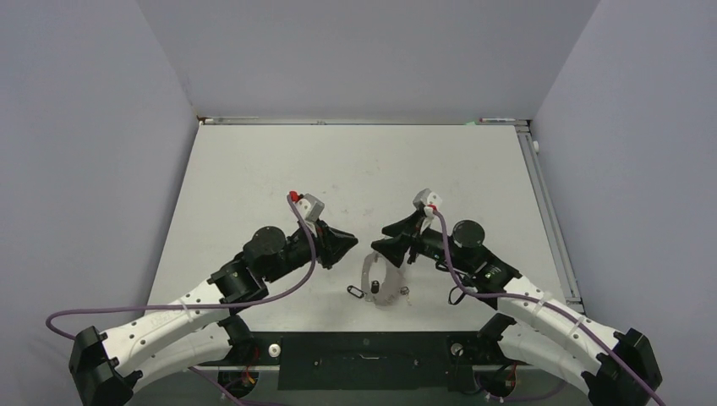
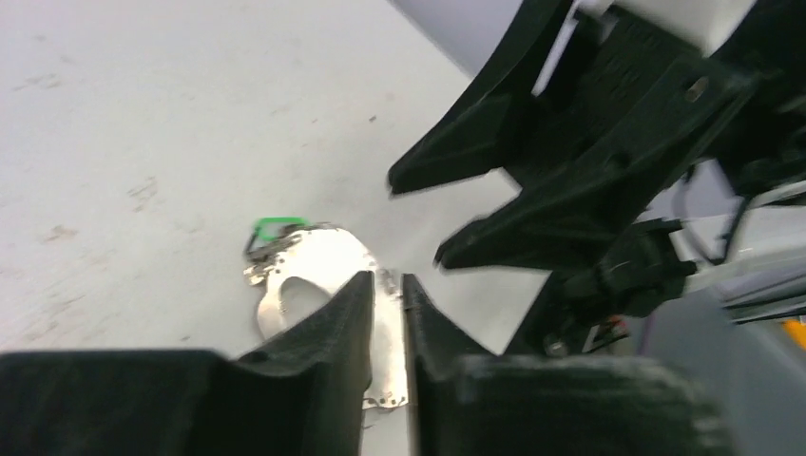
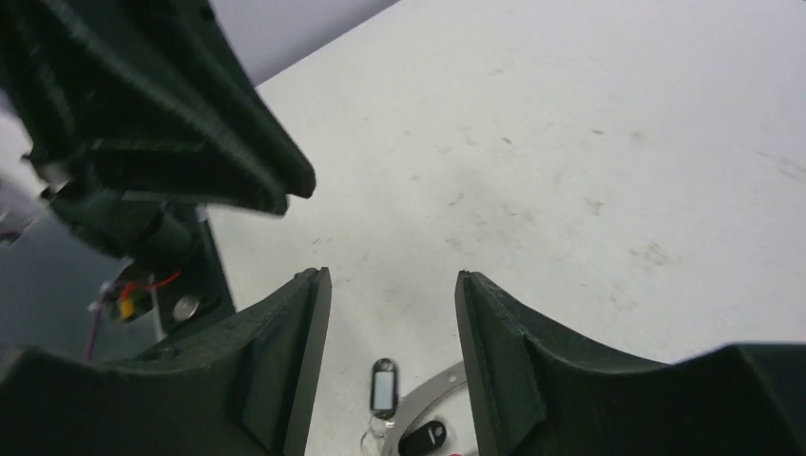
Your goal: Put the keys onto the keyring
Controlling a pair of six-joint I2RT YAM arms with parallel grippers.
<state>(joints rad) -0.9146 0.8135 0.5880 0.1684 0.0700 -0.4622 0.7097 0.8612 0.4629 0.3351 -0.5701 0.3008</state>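
Left jaws almost shut, gripping nothing; right jaws about half open, empty. Thin silvery wire keyring (image 2: 328,258) flat in the near half of the worktop (image 1: 254,169), midway, small green-tagged key (image 2: 278,226) touching it; long axis near-to-far; below both, nearer the right arm (image 1: 524,296).

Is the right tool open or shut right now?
Open. In the right wrist view the right tool has its two fingers well apart, with table showing between them and nothing gripped.
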